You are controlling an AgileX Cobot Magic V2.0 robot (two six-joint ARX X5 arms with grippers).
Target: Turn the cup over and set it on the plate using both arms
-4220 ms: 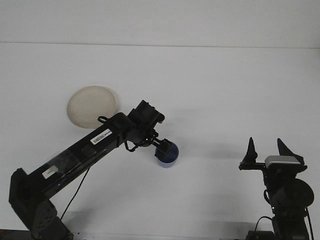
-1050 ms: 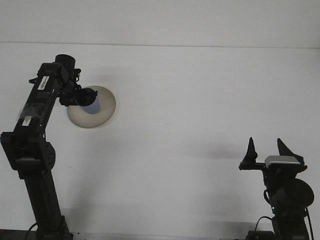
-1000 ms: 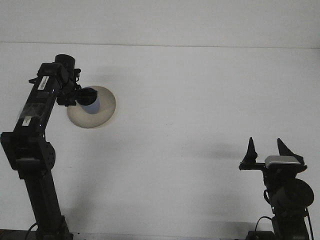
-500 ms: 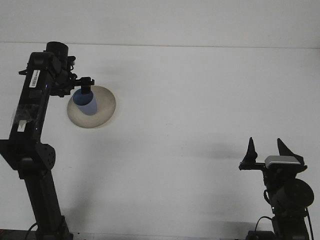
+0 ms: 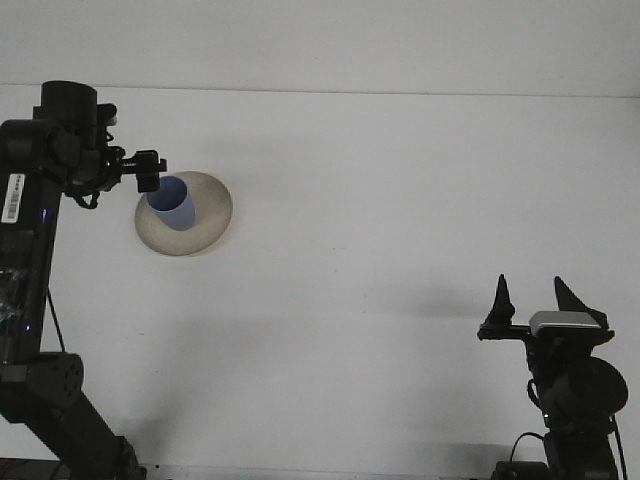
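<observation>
On the plate [image 5: 205, 228] stands the cup [image 5: 172, 203]; left jaws unreadable (dark, beside it), right jaws spread.

Front view. The left arm [image 5: 25, 250] is cut off by the left edge; its gripper [image 5: 148, 172] overlaps the blue cup's [image 5: 172, 204] rim, fingers unresolved. The cup hides part of the plate [image 5: 205, 215]. The right arm's base [image 5: 570, 440] runs off the bottom edge.
</observation>
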